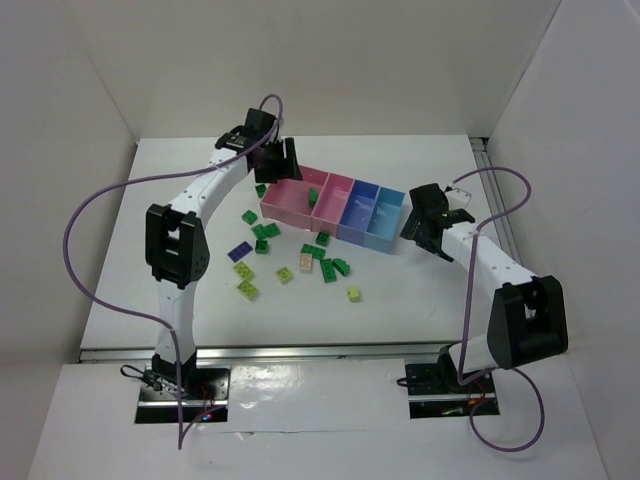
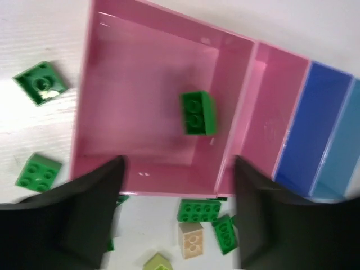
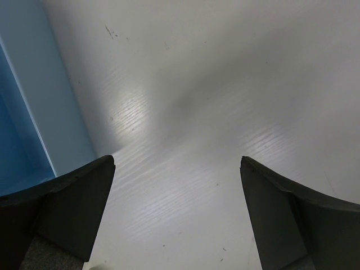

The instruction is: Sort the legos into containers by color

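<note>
The joined containers stand mid-table: large pink bin [image 1: 285,205], narrower pink bin [image 1: 331,207], blue bin [image 1: 358,212], light blue bin [image 1: 385,222]. One dark green lego [image 2: 198,112] is inside the large pink bin [image 2: 112,140]; it also shows in the top view [image 1: 313,196]. My left gripper [image 1: 285,160] is open and empty over that bin's far side, jaws wide [image 2: 179,166]. My right gripper [image 1: 428,225] is open and empty, just right of the light blue bin [image 3: 34,112], over bare table [image 3: 177,163].
Loose legos lie in front of the bins: dark green ones [image 1: 265,232] [image 1: 341,266], a purple one [image 1: 239,252], a beige one [image 1: 307,262] [image 2: 190,240], yellow-green ones [image 1: 247,290] [image 1: 353,293]. White walls enclose the table on three sides.
</note>
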`<state>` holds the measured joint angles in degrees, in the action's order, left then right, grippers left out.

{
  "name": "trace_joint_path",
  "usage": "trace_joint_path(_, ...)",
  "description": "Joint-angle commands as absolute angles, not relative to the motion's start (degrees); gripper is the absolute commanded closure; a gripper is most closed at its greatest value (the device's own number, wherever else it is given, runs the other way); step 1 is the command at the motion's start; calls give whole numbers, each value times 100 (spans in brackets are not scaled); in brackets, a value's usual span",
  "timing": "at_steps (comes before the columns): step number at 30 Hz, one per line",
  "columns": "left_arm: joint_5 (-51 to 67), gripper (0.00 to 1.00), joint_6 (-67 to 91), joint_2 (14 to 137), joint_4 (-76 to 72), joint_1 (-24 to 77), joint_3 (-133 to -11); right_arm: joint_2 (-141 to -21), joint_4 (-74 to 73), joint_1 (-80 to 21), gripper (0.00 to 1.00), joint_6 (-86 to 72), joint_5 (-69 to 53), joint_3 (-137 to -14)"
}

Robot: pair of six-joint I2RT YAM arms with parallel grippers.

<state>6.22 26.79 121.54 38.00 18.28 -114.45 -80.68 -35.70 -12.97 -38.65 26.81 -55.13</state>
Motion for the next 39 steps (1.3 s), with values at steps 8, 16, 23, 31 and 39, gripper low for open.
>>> trace_joint_path(8, -105, 100, 3163, 12338, 3797, 898, -11714, -7945, -3665, -1336, 0, -3841, 2716, -5572)
trace_joint_path(16, 799, 100, 2962, 13614, 4140, 773, -12577, -8165, -3665, -1336, 0, -3788, 2664, -5879)
trace_joint_path(23, 1485, 100, 2479, 13492, 3841, 1081, -11989, -8279, -3665, -1336, 0, -3841, 2610, -5880)
trace_joint_path(31, 186, 94, 2180, 13140, 3727, 1468, -11645, -8385, -3560, -1336, 0, -3841, 2505, -5827)
trace_joint_path(39, -641, 18, 2180, 13246, 4140, 1468, -11892, -8499, -3507, -1336, 0, -3789, 2399, -5704)
